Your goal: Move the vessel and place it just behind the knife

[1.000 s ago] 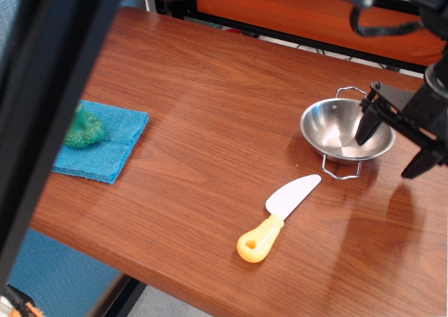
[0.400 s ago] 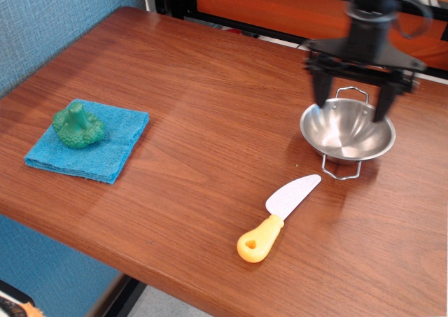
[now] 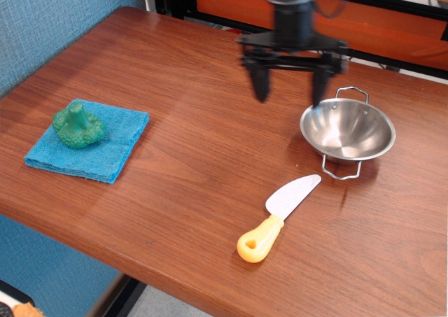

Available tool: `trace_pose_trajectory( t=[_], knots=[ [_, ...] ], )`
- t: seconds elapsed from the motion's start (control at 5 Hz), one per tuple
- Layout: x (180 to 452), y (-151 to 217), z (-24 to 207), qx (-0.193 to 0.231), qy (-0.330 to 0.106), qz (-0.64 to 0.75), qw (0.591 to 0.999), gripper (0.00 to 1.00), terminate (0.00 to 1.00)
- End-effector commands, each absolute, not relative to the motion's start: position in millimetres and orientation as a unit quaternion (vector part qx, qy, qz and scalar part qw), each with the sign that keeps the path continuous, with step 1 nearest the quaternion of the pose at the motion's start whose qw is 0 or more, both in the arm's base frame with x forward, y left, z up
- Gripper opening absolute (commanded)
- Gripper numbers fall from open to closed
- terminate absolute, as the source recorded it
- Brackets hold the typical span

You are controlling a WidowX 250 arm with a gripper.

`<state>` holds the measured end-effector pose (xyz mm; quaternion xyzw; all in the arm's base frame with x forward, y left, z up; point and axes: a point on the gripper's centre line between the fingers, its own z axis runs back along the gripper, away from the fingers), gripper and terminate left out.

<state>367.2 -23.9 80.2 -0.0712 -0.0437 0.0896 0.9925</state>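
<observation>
Vessel sits on the wooden bench at centre right of the frame, nothing gripping it. Knife lies below it, slightly left, apart from it. Black claw hangs spread at upper centre, empty, just left of the vessel.

Bare table lies behind the knife, left of the vessel.
</observation>
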Motion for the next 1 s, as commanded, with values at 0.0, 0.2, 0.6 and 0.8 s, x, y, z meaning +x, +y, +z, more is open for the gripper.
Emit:
trace_pose_trajectory(
  t=[0.0,0.2,0.6,0.8],
  knots=[
    [321.1,42.1,107.5,-0.086,-0.080,0.154,0.981,1.00,0.00],
    [317.3,75.4,112.6,-0.054,-0.097,0.187,0.976,1.00,0.00],
    [292.4,142.0,111.7,-0.047,-0.100,0.280,0.954,1.00,0.00],
    [275.4,155.7,107.6,-0.114,-0.107,0.271,0.950,1.00,1.00]
  ],
)
